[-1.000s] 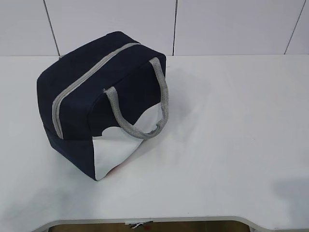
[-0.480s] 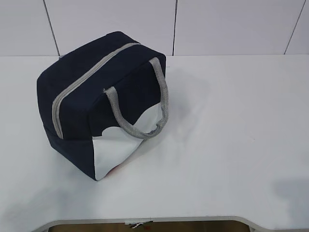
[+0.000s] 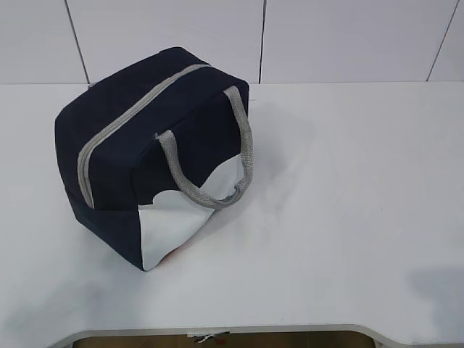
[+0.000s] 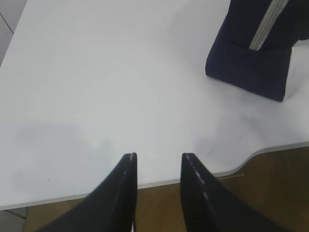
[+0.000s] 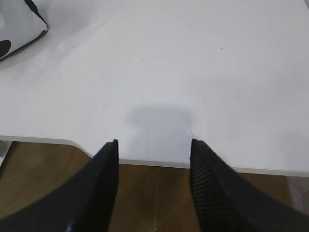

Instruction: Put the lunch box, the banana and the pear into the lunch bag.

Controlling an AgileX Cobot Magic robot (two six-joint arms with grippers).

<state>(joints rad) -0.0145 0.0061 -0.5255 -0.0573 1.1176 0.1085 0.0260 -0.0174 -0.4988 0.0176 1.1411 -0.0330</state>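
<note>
The navy lunch bag [image 3: 145,159] stands on the left half of the white table [image 3: 348,203]. Its grey zipper [image 3: 123,123] runs across the top, which looks shut, and a grey handle [image 3: 217,167] hangs over the white side panel. The lunch box, the banana and the pear are out of view. Neither arm shows in the exterior view. My left gripper [image 4: 158,155] hovers open over the table's front edge, with the lunch bag [image 4: 251,63] far to its upper right. Open too is my right gripper [image 5: 153,141], at the front edge, a corner of the lunch bag [image 5: 14,24] at far upper left.
A white tiled wall [image 3: 326,36] rises behind the table. The table's front edge [image 3: 217,332] curves inward at the middle, with brown floor [image 5: 154,193] below it. A bare stretch of tabletop lies to the right of the bag.
</note>
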